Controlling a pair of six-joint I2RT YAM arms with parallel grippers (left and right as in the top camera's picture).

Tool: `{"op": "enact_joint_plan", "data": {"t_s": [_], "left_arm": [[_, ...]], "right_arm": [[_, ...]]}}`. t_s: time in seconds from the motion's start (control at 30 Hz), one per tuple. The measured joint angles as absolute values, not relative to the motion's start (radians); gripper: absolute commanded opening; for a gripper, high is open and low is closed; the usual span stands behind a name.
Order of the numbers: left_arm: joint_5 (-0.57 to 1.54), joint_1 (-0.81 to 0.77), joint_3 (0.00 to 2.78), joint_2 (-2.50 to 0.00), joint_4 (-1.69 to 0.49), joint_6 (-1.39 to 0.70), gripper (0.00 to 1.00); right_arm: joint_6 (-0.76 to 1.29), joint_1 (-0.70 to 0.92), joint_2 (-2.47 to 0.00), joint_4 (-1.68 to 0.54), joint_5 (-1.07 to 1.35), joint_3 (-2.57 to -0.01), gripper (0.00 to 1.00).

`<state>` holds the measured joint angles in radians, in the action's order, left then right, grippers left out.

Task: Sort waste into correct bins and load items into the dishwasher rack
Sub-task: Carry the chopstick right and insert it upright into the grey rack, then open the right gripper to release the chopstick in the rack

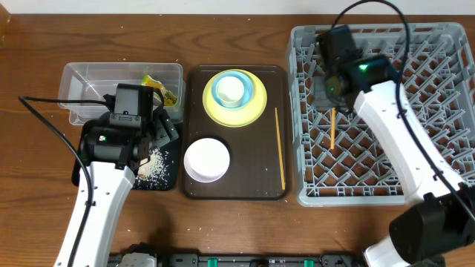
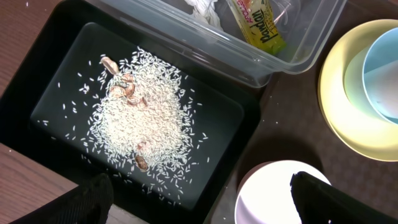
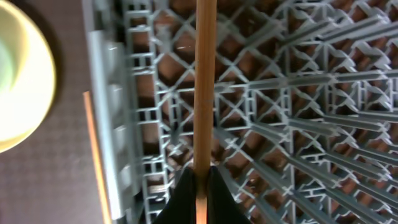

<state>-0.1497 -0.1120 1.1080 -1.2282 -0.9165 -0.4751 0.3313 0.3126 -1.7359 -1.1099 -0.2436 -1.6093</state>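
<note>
My right gripper (image 3: pixel 202 177) is shut on one wooden chopstick (image 3: pixel 203 81), held over the grey dishwasher rack (image 1: pixel 386 111) near its left side. The other chopstick (image 1: pixel 280 148) lies on the brown serving tray. My left gripper (image 2: pixel 202 205) is open and empty above the black tray (image 2: pixel 62 118). Loose rice (image 2: pixel 146 115) is heaped in the black tray. The clear tub (image 2: pixel 249 59) holds the napkin (image 2: pixel 202 9) and the snack wrapper (image 2: pixel 261 28). The yellow plate (image 1: pixel 235 100) carries the light blue bowl (image 1: pixel 231 90), with a white cup inside it.
The brown serving tray (image 1: pixel 194 111) lies between the bins and the rack. The rack's upright pegs (image 3: pixel 298 124) stand below the held chopstick. A few brownish scraps lie among the rice. Bare wooden table runs along the front edge.
</note>
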Motion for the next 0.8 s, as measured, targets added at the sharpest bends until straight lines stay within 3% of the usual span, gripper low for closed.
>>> {"op": "enact_joint_plan", "data": {"t_s": [0.8], "left_arm": [[-0.150,-0.112,1.108,-1.228,-0.916,-0.475,0.94]], "right_arm": [[0.222,0.260,-1.908,-1.053,-0.153,-1.609,0.01]]}}
